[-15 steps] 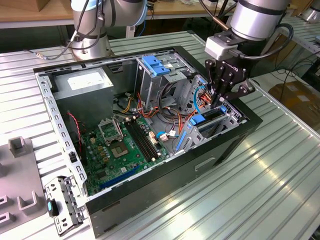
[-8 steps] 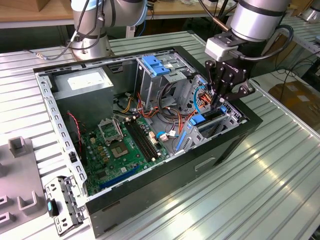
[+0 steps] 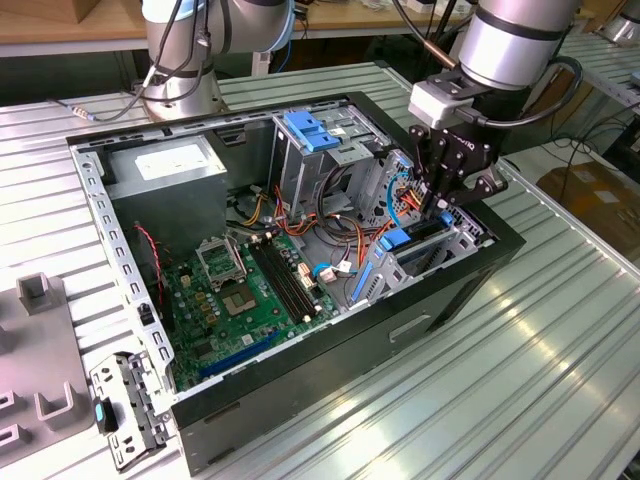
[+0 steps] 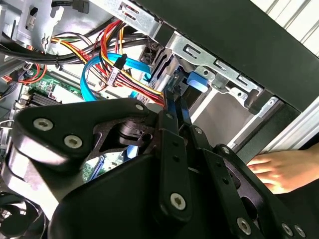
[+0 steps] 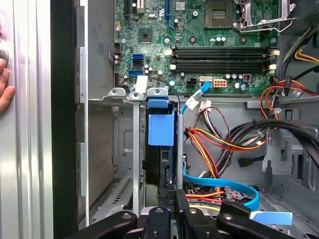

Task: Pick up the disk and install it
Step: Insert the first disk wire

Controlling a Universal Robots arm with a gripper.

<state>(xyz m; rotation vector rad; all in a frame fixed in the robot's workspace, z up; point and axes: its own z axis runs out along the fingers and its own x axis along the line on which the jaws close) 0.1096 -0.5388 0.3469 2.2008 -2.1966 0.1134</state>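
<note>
Blue-bracketed disk [image 5: 160, 130], gripper [image 5: 175, 199] pinching its edge, sits inside the drive cage [image 5: 135, 149]; skewed pressure could jam it.

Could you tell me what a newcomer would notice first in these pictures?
The open computer case on the ribbed metal table, its green circuit board bare. The gripper sits at the case's end on the exterior view's right, over the disk with its blue bracket, standing on edge in the metal bay. A person's hand rests on the table beside the case.

A workshop or lab: an open computer case [image 3: 300, 250] lies on a ribbed metal bench [image 3: 520, 360].
</note>
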